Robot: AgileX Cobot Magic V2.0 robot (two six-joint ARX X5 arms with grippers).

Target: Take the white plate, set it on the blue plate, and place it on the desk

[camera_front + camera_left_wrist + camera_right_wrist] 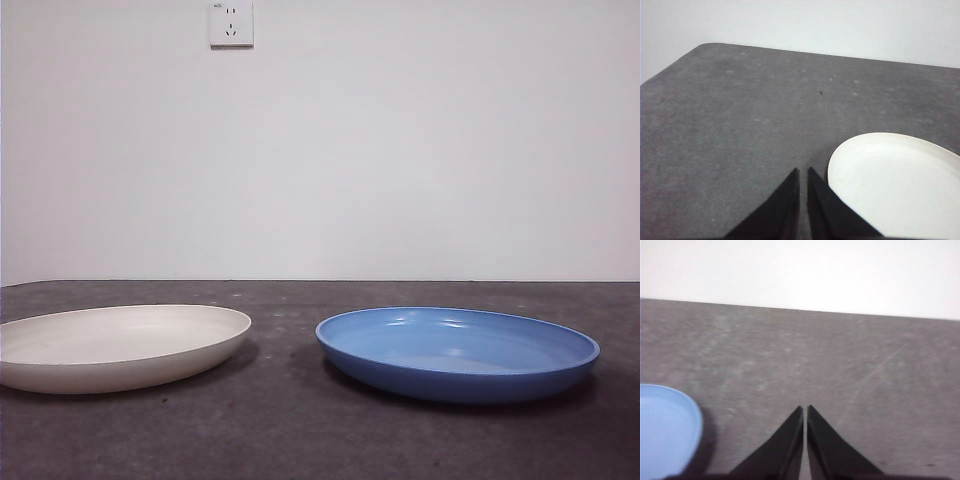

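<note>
Cream, matte, wide and shallow white plate (115,345) flat on the dark grey speckled counter (300,430), just beside the left hand (803,172), untouched. Glossy medium-blue round plate (455,350) apart from it, near the right hand (804,410). Both hands clenched on nothing, clear of the plates. Likely trouble: low curved rim lying close to the counter, little for the tips to bite, so sliding or a tilted, slipping grip. Nothing lifted or stacked yet.

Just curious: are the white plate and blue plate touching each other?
Apart. The front view shows bare desk between the white plate and the blue plate.
</note>
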